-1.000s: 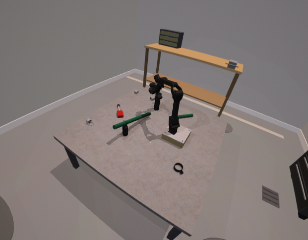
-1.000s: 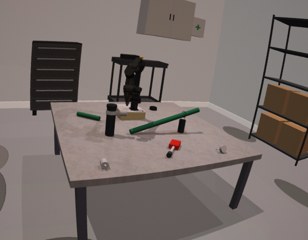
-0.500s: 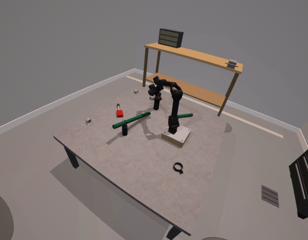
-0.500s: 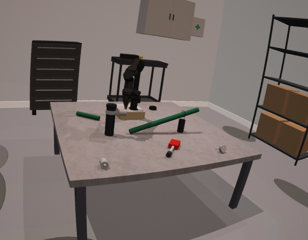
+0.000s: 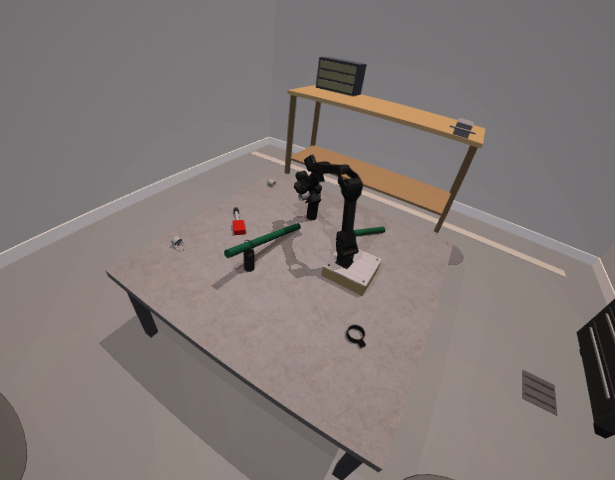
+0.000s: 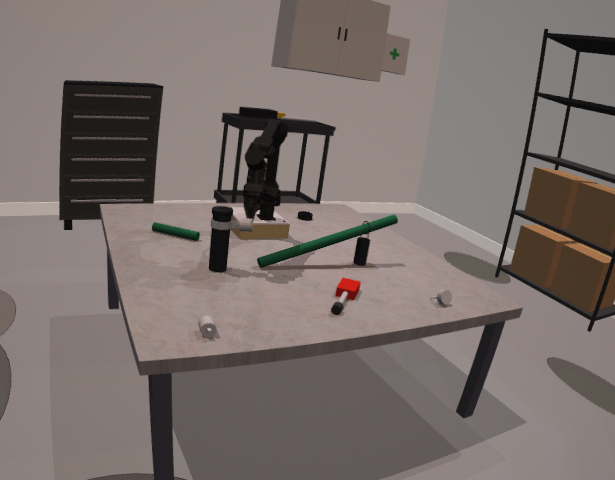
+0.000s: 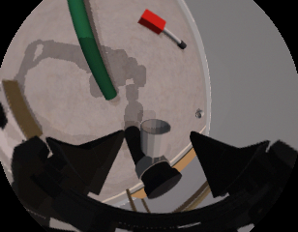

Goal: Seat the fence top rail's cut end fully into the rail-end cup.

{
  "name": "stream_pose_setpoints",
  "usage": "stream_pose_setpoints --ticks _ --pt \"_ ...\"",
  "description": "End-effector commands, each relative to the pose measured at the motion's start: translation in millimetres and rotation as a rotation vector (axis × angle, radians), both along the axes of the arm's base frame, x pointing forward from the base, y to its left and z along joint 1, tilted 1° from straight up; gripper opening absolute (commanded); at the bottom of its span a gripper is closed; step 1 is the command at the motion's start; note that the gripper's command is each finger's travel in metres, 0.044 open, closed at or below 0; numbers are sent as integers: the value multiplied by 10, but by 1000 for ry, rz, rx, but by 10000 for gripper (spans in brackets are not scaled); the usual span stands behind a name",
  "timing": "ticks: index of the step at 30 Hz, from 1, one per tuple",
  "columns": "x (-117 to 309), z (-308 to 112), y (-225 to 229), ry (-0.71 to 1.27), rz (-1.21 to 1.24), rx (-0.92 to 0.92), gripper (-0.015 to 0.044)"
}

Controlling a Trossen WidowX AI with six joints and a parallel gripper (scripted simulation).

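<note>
The long green rail [image 5: 263, 240] [image 6: 328, 240] [image 7: 86, 39] passes through the loop cap [image 6: 366, 227] on the small black post [image 5: 249, 259] [image 6: 361, 251]. It slopes down, its cut end low near the table, outside the cup and below its height. The big black post [image 5: 312, 210] [image 6: 219, 250] stands upright. Its grey brace band [image 6: 222, 224] sits just under the post cap [image 6: 222, 210] [image 7: 161, 181]. The rail-end cup [image 6: 243, 226] [image 7: 151, 139] hangs on the band, its mouth empty. My gripper [image 7: 157, 134] is open and empty, above the post and cup; the wrist view shows the cup between the fingertips. Contact cannot be told.
A short green rail [image 5: 370, 230] [image 6: 175, 231] lies behind the big post. A red block tool [image 5: 238, 227] [image 6: 347, 288] [image 7: 153, 21] lies near the long rail. Small grey fittings [image 6: 207, 327] [image 6: 443, 297] lie near the table edge. A black ring [image 5: 356, 334] lies beyond the arm's base.
</note>
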State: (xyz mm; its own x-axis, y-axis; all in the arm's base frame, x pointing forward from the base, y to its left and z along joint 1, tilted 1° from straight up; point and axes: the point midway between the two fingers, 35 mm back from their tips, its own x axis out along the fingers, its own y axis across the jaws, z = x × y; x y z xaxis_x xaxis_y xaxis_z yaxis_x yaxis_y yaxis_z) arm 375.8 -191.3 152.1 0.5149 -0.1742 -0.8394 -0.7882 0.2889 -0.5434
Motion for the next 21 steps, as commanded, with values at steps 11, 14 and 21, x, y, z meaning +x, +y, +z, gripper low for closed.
stream_pose_setpoints --ticks 11,14,21 --pt "118 -226 -32 3 0 6 440" --pt "142 -268 -39 3 0 6 440" --pt "195 -367 -54 2 0 6 440"
